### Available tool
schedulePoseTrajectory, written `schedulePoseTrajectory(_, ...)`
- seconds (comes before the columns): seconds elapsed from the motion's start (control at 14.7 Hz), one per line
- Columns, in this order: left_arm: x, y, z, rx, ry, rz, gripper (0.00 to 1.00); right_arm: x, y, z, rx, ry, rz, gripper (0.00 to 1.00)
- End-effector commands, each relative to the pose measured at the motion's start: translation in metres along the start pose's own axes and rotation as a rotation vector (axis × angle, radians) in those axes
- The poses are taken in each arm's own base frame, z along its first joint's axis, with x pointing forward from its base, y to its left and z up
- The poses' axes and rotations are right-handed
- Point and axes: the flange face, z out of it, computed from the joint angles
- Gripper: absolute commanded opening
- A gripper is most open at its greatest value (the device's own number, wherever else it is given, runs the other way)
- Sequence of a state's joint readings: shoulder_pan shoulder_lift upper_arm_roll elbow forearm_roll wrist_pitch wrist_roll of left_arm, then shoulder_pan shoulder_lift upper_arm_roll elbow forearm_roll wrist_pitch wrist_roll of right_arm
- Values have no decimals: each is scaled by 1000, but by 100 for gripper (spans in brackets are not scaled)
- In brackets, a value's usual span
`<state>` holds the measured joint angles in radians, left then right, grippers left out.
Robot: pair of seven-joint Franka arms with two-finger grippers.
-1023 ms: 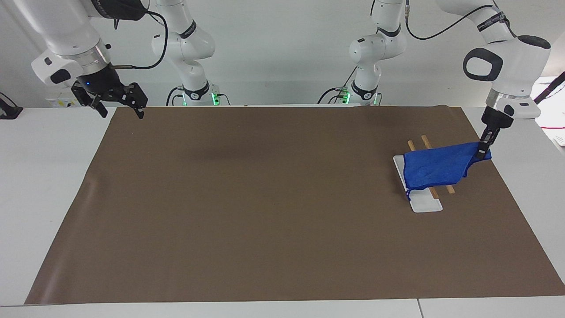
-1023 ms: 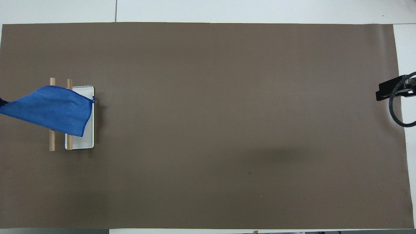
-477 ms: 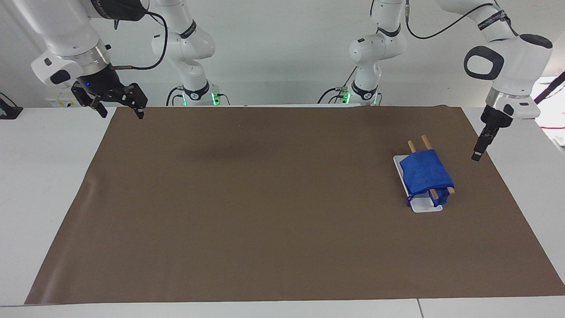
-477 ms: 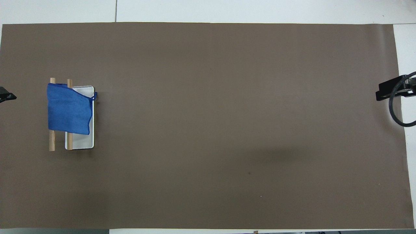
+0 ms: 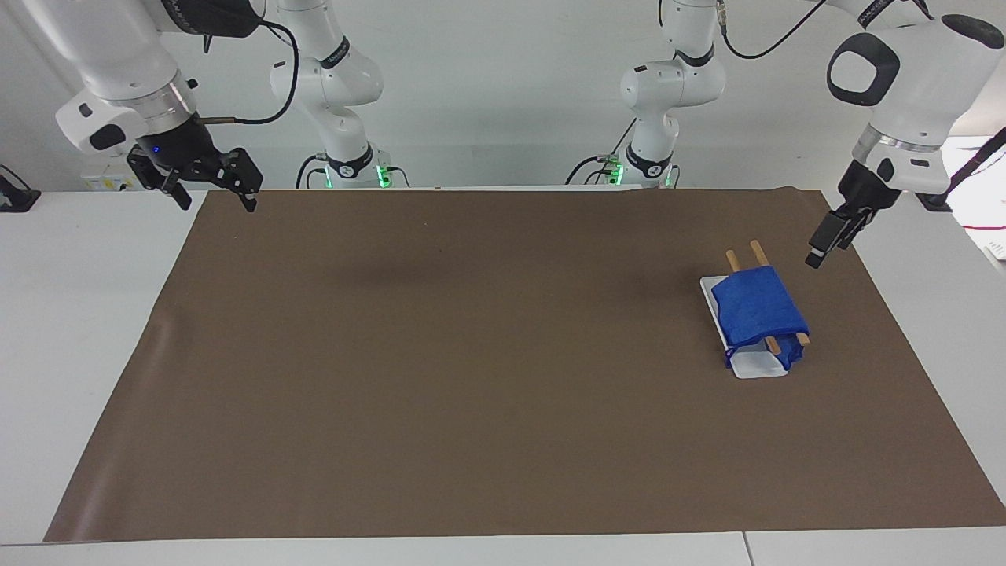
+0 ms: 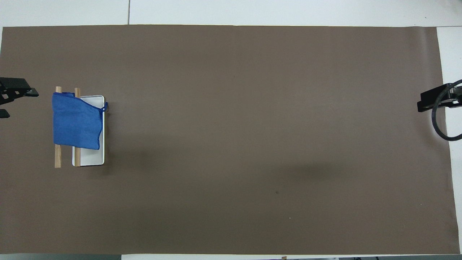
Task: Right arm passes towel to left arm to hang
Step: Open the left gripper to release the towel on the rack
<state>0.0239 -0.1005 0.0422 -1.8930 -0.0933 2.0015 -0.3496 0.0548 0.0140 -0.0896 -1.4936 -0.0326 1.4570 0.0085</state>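
The blue towel [image 5: 756, 312] hangs folded over the two wooden bars [image 5: 756, 253] of a small rack with a white base [image 5: 761, 366], toward the left arm's end of the table. It also shows in the overhead view [image 6: 75, 121], with its cord loop at one corner over the base [image 6: 90, 157]. My left gripper [image 5: 827, 244] is open and empty, in the air beside the rack, clear of the towel; its fingers show at the overhead view's edge [image 6: 21, 92]. My right gripper [image 5: 218, 203] is open and empty, waiting over the mat's edge at its own end [image 6: 431, 102].
A brown mat [image 5: 471, 377] covers most of the white table [image 5: 86, 299]. Two more white arm bases stand at the robots' edge of the table. A black cable loops at the right wrist [image 6: 442, 122].
My left gripper let go of the towel's corner, and the towel dropped folded over the bars. The gripper then rose and moved toward the rack. The right arm has not moved.
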Motion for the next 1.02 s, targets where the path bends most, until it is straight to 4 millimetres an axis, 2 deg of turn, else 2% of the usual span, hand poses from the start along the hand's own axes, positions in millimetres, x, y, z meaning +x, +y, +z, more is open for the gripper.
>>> schedulePoseTrajectory(0.0,-6,38,4,40,-35,131,100,0,3,-1,-6,-8,-15,100)
schedulePoseTrajectory(0.14,-8,51,-9,86,-70,212,100,0,2,0,-6,-11,-15,100)
schedulePoseTrajectory(0.34,-5,54,-29,104,-126,280,100,0,3,0,-6,-9,-13,100)
schedulePoseTrajectory(0.55,-11,50,-34,111,-162,339,100,0,3,0,-6,-9,-13,100)
schedulePoseTrajectory(0.95,-14,34,-29,110,-197,419,100,0,4,0,-6,-11,-13,100)
